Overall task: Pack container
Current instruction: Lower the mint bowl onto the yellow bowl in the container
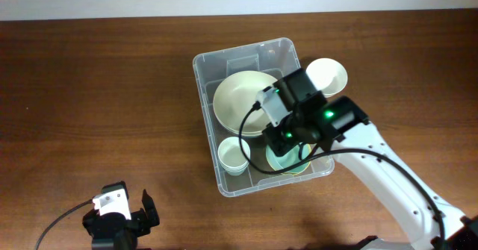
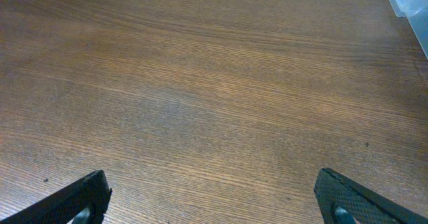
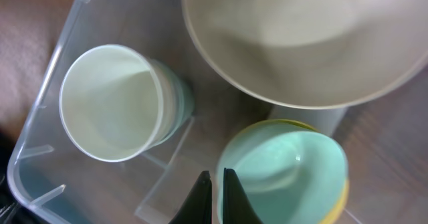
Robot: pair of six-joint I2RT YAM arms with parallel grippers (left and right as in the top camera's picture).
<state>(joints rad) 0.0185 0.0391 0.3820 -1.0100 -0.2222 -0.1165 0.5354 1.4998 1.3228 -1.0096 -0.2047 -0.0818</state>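
**Operator:** Where is the container?

**Arm:** The container (image 1: 208, 119) sits on the table (image 1: 89, 93) about mid-width, toward the far side. Its long sides run away from me, a little slanted. My right arm reaches over it.

**Operator:** What lies in it?

**Arm:** A big cream bowl (image 1: 239, 97) fills the far half. In the near half a pale green cup (image 1: 232, 155) stands upright by the left wall. Beside the cup, a mint bowl (image 3: 287, 170) nests in a yellow bowl (image 3: 342, 196). A small cream bowl (image 1: 328, 75) rests on the wood outside, just beside the far right corner.

**Operator:** Your right gripper?

**Arm:** My right gripper (image 3: 215, 184) hangs over the container's near half, fingers pointing down. Its jaws are closed together, with only a sliver between the tips. They stand at the mint bowl's edge, on the side facing the cup. Whether they touch that rim I cannot tell.

**Operator:** And the left?

**Arm:** My left gripper (image 2: 214, 207) is low over bare wood at the near left, well apart from the container. Its jaws are spread wide and grip nothing.
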